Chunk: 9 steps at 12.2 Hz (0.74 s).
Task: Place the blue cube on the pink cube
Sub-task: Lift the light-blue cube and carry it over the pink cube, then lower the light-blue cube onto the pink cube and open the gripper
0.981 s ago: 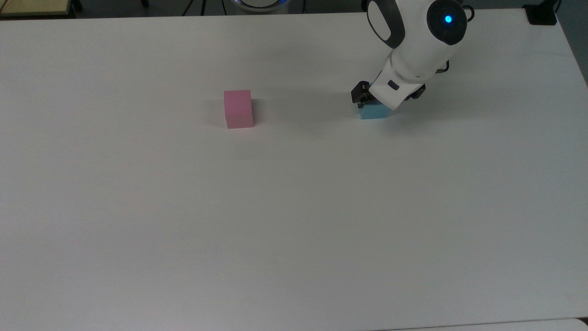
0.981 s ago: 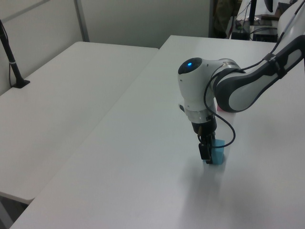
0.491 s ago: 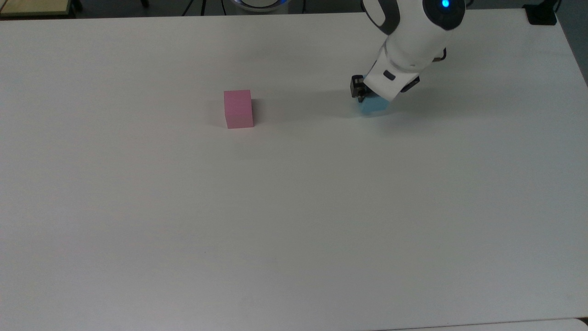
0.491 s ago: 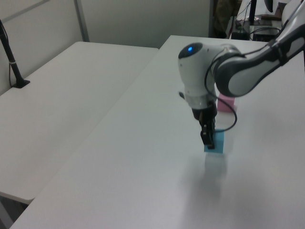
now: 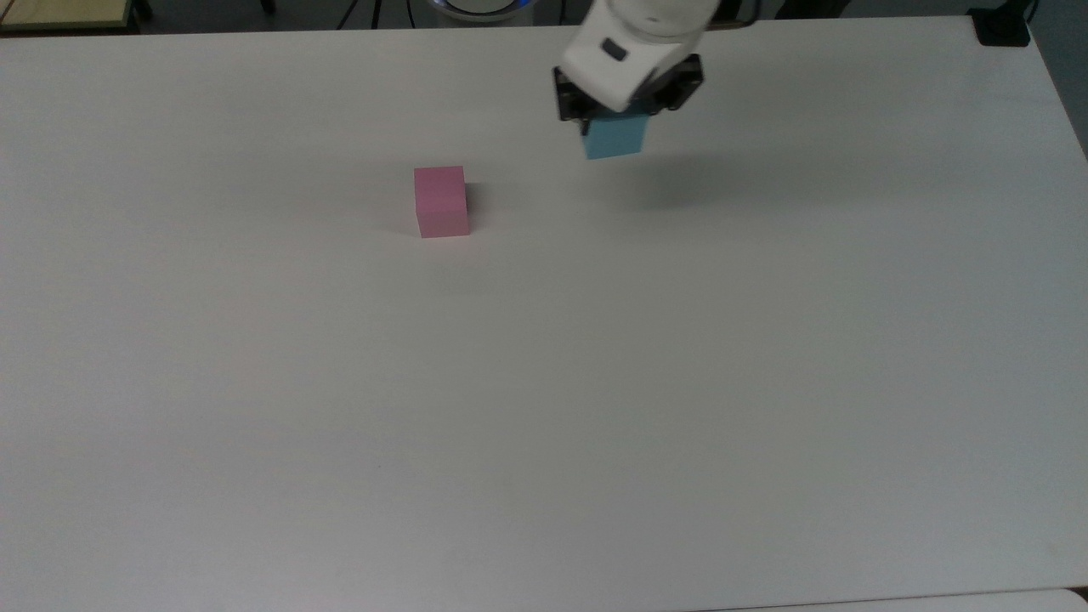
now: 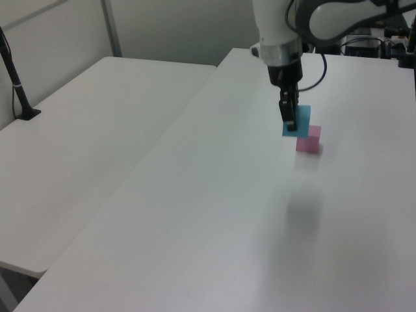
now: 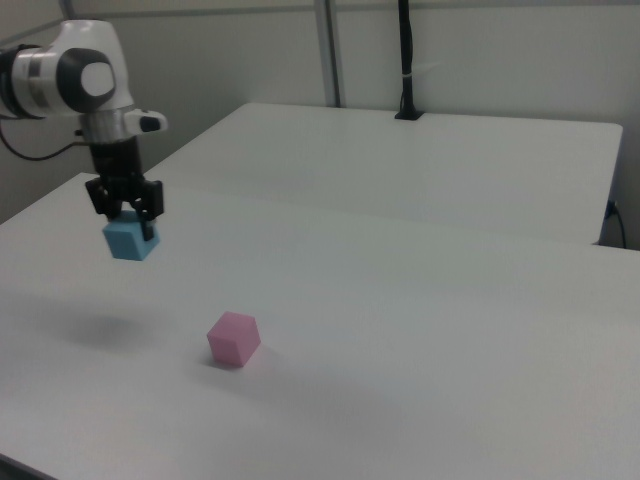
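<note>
My gripper [image 5: 614,127] [image 6: 290,120] [image 7: 127,222] is shut on the blue cube [image 5: 615,138] [image 6: 298,122] [image 7: 128,241] and holds it well above the white table [image 5: 544,382]. The cube's shadow falls on the table to the top view's right of it. The pink cube [image 5: 441,201] [image 6: 309,140] [image 7: 234,339] stands alone on the table, to the top view's left of the held cube. In the right view the blue cube hangs up and to the left of the pink one. In the left view the blue cube overlaps the pink cube's upper left corner.
A second white table [image 6: 84,143] [image 7: 420,160] stands alongside, separated by a narrow seam. A black post [image 7: 405,60] [image 6: 14,78] is clamped to that table. A black object [image 5: 1001,25] sits at the top view's upper right table corner.
The gripper lifted the blue cube off the table and carried it toward the top view's left, closer to the pink cube. The pink cube has not moved.
</note>
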Tool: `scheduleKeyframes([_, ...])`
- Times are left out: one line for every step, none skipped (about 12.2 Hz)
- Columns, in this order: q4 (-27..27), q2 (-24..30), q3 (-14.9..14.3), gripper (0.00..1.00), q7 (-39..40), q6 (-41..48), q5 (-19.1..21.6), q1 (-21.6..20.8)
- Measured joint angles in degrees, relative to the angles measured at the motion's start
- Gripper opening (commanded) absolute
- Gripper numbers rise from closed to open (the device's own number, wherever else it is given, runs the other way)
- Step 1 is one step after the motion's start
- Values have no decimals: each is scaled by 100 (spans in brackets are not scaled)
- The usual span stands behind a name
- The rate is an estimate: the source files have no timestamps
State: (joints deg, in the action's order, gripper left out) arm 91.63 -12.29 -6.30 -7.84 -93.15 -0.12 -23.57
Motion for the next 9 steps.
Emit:
scheduleKeyframes([0, 27, -92, 33, 243, 11, 0, 187])
scheduleKeyframes([1, 25, -115, 33, 525, 11, -1, 498])
scheduleKeyframes([1, 25, -120, 33, 806, 11, -1, 789])
scheduleKeyframes([1, 25, -127, 33, 1064, 2, -1, 1053])
scheduleKeyframes([1, 24, -139, 33, 1217, -2, -4, 1211])
scheduleKeyframes([4, 18, -170, 33, 1287, -14, -8, 1295])
scheduleKeyframes([33, 0, -219, 34, 1302, -49, -19, 1304])
scheduleKeyframes([129, -35, -250, 35, 1303, -217, -61, 1303])
scheduleKeyframes([293, -74, -264, 35, 1303, -462, -122, 1302])
